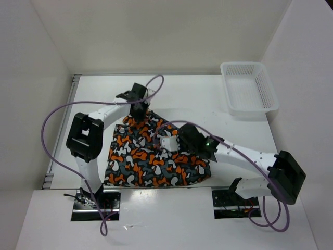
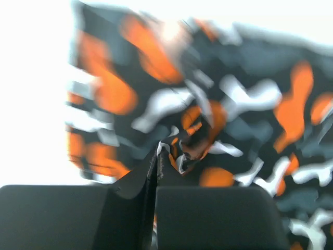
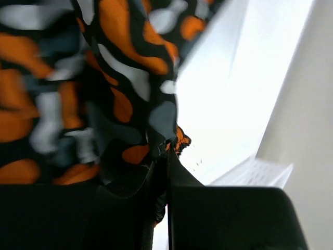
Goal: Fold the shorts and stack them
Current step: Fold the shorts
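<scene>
Soft orange, black and white camouflage cloth shorts [image 1: 151, 159] lie centre frame in the top view, long axis left-right; the left gripper [image 1: 139, 111] is clamped tight on the upper corner, the right gripper [image 1: 168, 144] pinches the upper right edge; bulk lies below both jaws, so the fold likely goes toward the lower edge

One pair of shorts [image 1: 151, 159], one basket [image 1: 248, 88], two hands: left hand [image 2: 157, 154], right hand [image 3: 166, 152]
</scene>
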You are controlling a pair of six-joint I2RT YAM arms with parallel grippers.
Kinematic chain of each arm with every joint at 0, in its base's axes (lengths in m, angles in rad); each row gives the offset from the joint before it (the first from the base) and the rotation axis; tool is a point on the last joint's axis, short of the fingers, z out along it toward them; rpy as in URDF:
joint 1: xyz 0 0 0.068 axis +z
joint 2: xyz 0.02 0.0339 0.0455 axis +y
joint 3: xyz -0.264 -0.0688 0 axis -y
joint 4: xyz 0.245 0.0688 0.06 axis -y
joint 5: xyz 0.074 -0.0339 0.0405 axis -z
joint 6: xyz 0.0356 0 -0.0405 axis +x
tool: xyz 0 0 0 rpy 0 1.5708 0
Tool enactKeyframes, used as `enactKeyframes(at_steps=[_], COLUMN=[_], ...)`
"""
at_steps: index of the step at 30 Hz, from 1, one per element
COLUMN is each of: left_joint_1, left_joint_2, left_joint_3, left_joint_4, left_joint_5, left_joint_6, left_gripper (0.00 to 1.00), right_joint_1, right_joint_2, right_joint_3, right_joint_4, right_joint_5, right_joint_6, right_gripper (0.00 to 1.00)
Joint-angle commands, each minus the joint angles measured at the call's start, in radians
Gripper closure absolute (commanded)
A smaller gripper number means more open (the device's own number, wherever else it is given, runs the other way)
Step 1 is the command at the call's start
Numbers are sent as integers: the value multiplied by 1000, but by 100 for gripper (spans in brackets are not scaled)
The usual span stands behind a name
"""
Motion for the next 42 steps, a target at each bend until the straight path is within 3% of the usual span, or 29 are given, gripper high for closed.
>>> enactKeyframes(at_steps=[1, 4, 5, 8, 9, 13, 17, 19, 20, 23, 24, 25, 26, 29, 31, 36, 40, 42], left_joint_1=[133, 256, 279, 360, 377, 452, 462, 462, 462, 462, 462, 462, 477, 530, 543, 543, 543, 543], left_joint_2=[40, 126, 146, 216, 247, 295, 283, 283, 305, 377, 378, 362, 311, 206, 181, 126, 162, 166], left_joint_3=[318, 575, 738, 968, 1111, 1364, 1307, 1291, 1317, 1591, 1648, 1671, 1642, 1599, 1637, 1670, 1679, 1714], left_joint_4=[-51, -135, -192, -319, -354, -514, -534, -493, -478, -444, -410, -381, -354, -269, -269, -460, -712, -812], left_joint_5=[60, 100, 112, 181, 215, 224, 224, 199, 186, 114, 91, 65, 27, 27, 27, 68, 163, 245], left_joint_6=[1, 1, 1, 1, 1, 1, 1, 1, 1, 1, 1, 1, 1, 1, 1, 1, 1, 1], left_gripper=[100, 100, 100, 100, 100, 100, 100, 100, 100, 100, 100, 100, 100, 100, 100, 100, 100, 100], right_joint_1=[-176, -311, -334, -401, -413, -460, -448, -434, -434, -445, -459, -459, -459, -436, -375, -339, -310, -240], right_joint_2=[83, 209, 233, 313, 325, 344, 364, 384, 429, 546, 656, 719, 784, 1047, 972, 921, 945, 928], right_joint_3=[156, 328, 360, 484, 547, 665, 776, 802, 828, 1105, 1355, 1502, 1816, 2362, 2219, 2198, 2375, 2373], right_joint_4=[174, 183, 212, 237, 237, 237, 154, 192, 208, 216, 178, 62, -6, -240, -200, -482, -814, -964], right_joint_5=[11, -11, -11, -11, -11, -2, -38, -38, -20, 52, 81, 96, 109, 100, 129, -31, -225, -313], right_joint_6=[27, 52, 52, 62, 73, 95, 159, 159, 146, 202, 281, 321, 358, 438, 414, 540, 604, 647], right_gripper=[100, 100, 100, 100, 100, 100, 100, 100, 100, 100, 100, 100, 100, 100, 100, 100, 100, 100])
